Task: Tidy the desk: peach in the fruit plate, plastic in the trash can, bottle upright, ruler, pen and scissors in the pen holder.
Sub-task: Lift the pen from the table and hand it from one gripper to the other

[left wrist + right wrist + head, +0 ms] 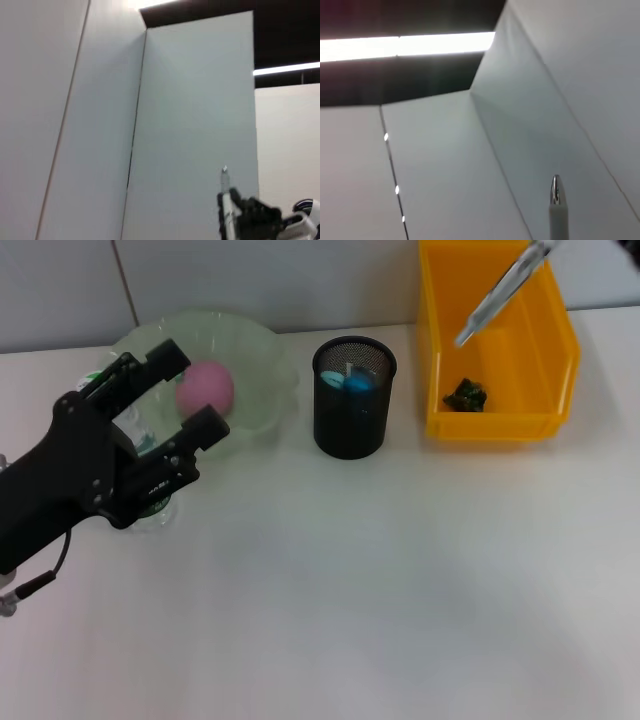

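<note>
Nearest the robot, the left gripper point(180, 390) hangs high over the left side of the white bench point(400, 590) with its jaws spread open and holding nothing. Just beneath and behind it stands a clear bottle point(150, 505), largely hidden by the arm; it appears upright, though this cannot be confirmed.

Beyond it, the pink peach point(205, 390) rests in the pale green fruit plate point(265, 360), so that item is judged done. The black mesh pen holder point(354, 400) at centre already contains blue-topped items, not identifiable further.

Farther right, a dark scrap point(466, 395), probably the plastic, lies in the yellow bin point(440, 340) serving as the trash can.

The pen point(500, 295) is raised above that bin, tip up, well apart from the holder. The right gripper is closed on the pen. Placing the pen remains.
</note>
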{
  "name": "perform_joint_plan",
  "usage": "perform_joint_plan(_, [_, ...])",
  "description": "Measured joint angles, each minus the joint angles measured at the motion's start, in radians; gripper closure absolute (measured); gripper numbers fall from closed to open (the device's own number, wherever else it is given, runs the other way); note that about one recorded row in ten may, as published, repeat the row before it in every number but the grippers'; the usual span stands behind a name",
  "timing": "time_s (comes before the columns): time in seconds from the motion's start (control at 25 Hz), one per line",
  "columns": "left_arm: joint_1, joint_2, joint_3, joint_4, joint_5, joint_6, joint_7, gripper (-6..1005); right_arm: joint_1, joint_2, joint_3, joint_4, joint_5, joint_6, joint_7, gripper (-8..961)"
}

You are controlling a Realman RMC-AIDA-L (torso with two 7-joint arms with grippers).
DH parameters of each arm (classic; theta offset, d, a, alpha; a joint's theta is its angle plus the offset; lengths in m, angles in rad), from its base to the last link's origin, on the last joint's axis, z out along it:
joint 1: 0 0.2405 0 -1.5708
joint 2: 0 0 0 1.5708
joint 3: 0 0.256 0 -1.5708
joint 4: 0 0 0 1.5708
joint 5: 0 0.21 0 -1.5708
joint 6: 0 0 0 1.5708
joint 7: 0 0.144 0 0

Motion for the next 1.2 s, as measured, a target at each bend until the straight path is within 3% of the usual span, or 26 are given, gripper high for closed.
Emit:
perform_joint_plan(0.16, [-0.026,-0.004,0.022,-0.011,-0.005,0.024,0.043,230,0.006,0.000,0.000,0.078,-0.051,0.006,-0.001,810])
perform_joint_plan(0.36, [-0.061,0.007,0.073,0.011,0.004,0.013,0.008,230,0.020,-0.012,-0.027,0.051,-0.172,-0.003,0.007,807])
perform_joint_plan(0.48, [-0.058,0.011,0.095,0.069,0.008,-0.017,-0.057,230,0.024,-0.032,-0.107,-0.001,-0.195,0.002,0.008,805])
perform_joint_plan(0.68, [-0.045,0.012,0.112,0.192,0.096,-0.070,-0.174,230,0.029,-0.048,-0.137,-0.062,-0.205,-0.002,0.009,802])
perform_joint_plan(0.92, [-0.043,0.010,0.113,0.325,0.204,-0.138,-0.375,230,0.029,-0.050,-0.138,-0.110,-0.218,-0.002,0.010,799])
perform_joint_plan(1.2, [-0.064,0.010,0.119,0.404,0.273,-0.190,-0.537,230,0.063,-0.052,-0.141,-0.120,-0.282,0.006,0.017,794])
